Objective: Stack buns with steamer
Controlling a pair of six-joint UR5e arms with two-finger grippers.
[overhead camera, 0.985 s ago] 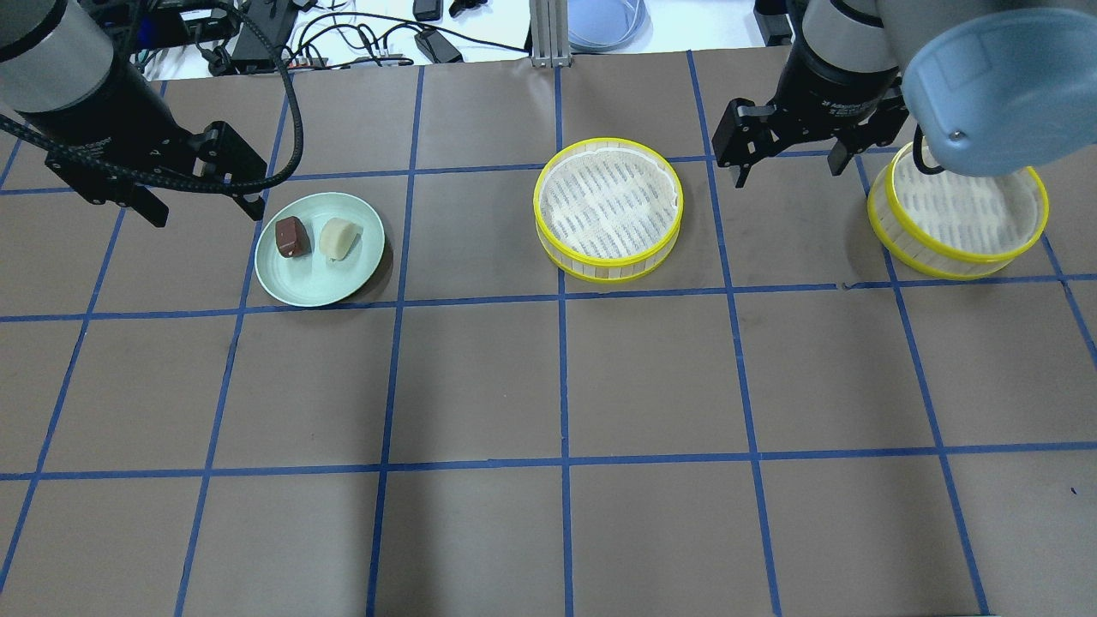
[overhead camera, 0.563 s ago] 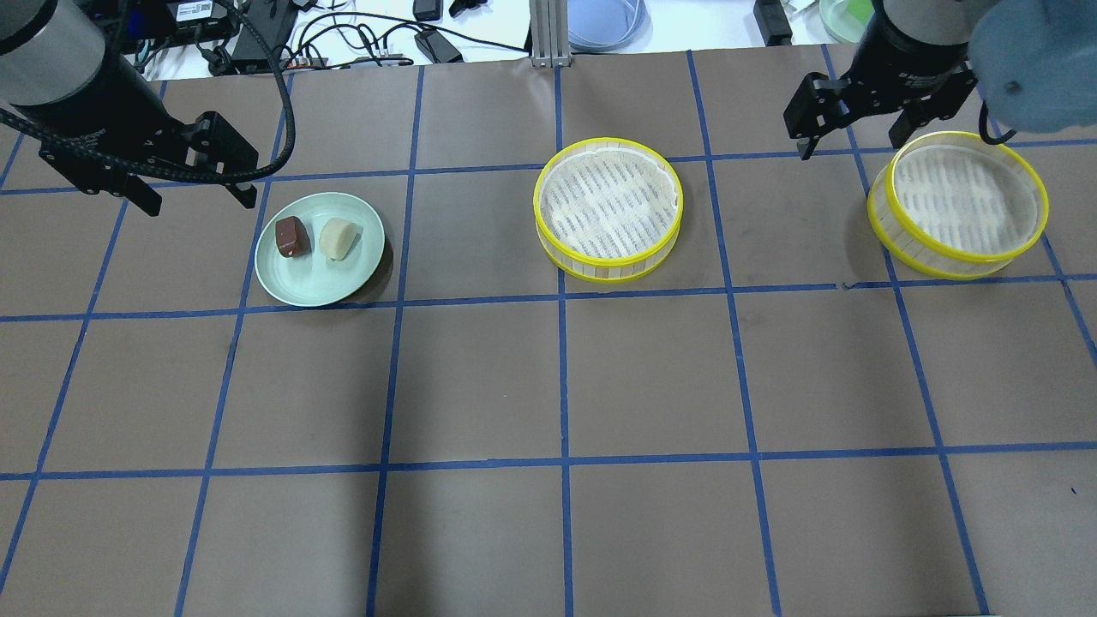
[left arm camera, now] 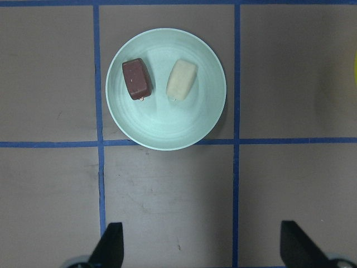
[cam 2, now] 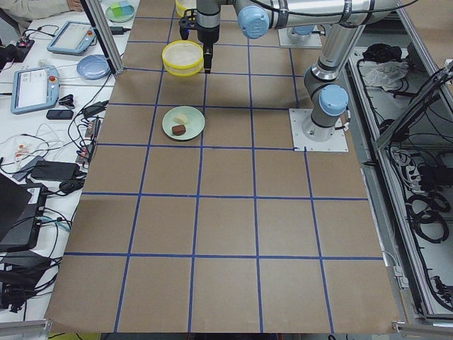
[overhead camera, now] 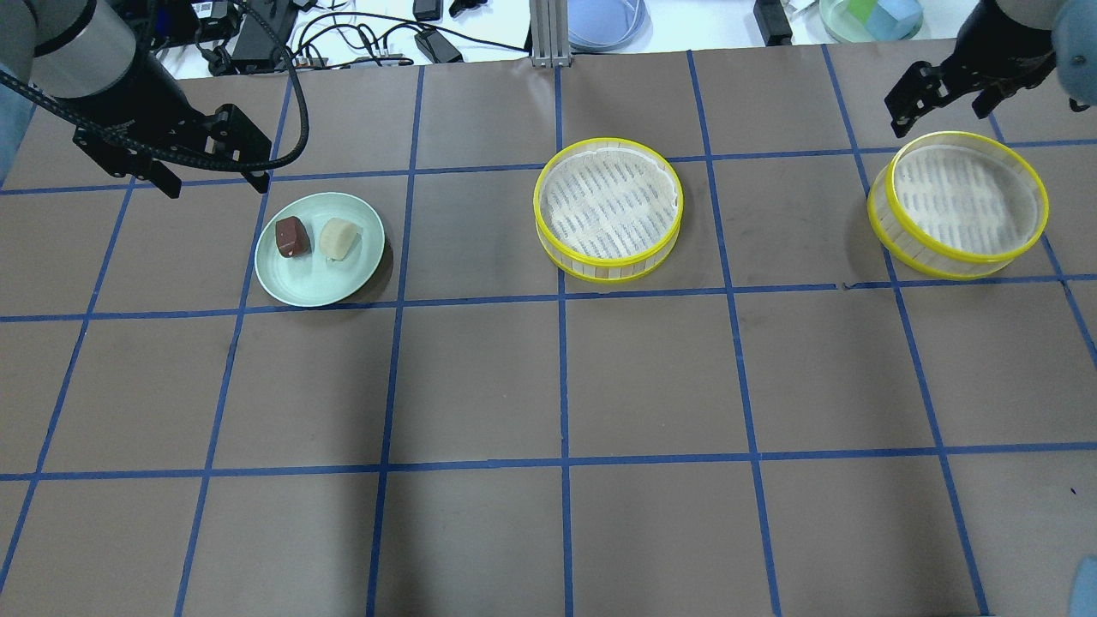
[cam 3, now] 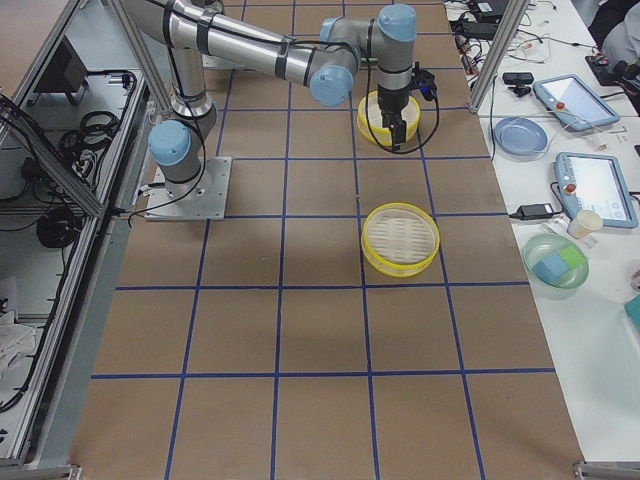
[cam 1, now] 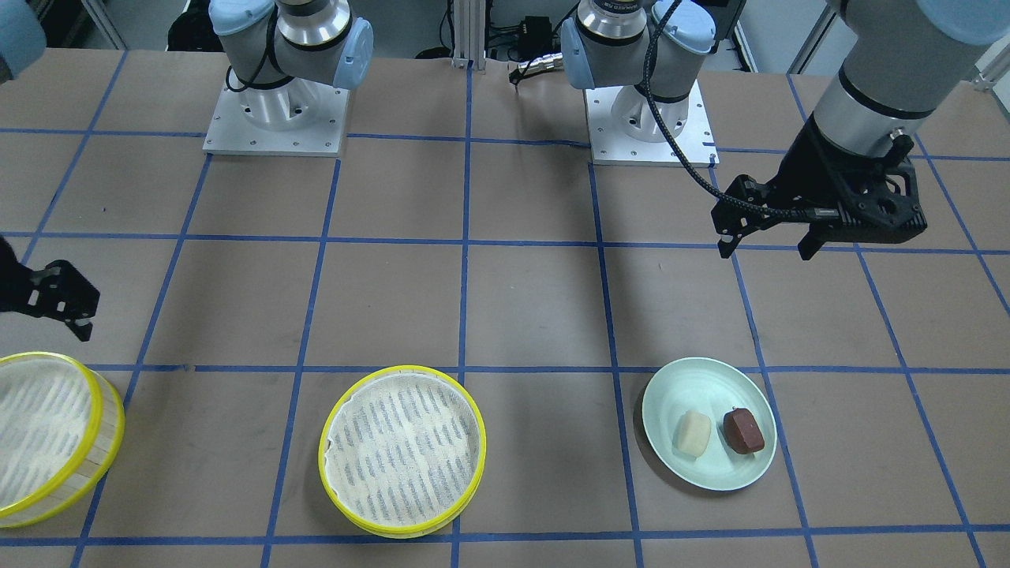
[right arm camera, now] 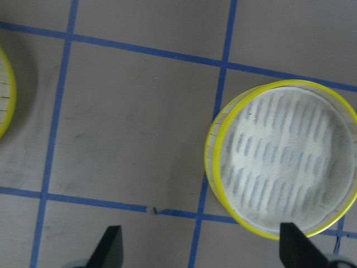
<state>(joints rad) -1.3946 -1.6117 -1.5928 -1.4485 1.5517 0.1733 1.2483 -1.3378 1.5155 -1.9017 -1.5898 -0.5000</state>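
Observation:
A cream-white bun (overhead camera: 339, 237) and a dark reddish-brown bun (overhead camera: 291, 236) lie side by side on a mint-green plate (overhead camera: 317, 284). They also show in the left wrist view, brown (left arm camera: 137, 79) and cream (left arm camera: 182, 80). Two empty yellow-rimmed steamer tiers stand on the table, one in the middle (overhead camera: 608, 261) and one at the right (overhead camera: 953, 259). My left gripper (overhead camera: 216, 182) is open and empty, high and just behind the plate. My right gripper (overhead camera: 938, 122) is open and empty, high behind the right tier (right arm camera: 284, 159).
Blue tape lines divide the brown table cover into squares. Cables, a blue dish (overhead camera: 604, 21) and a container (overhead camera: 870, 17) lie on the white bench beyond the far edge. The arm bases (cam 1: 276, 118) stand at the robot's side of the table.
My right gripper has moved right and farther back, from between the two tiers to behind the right tier. My left gripper has shifted slightly back. Buns and tiers have not moved.

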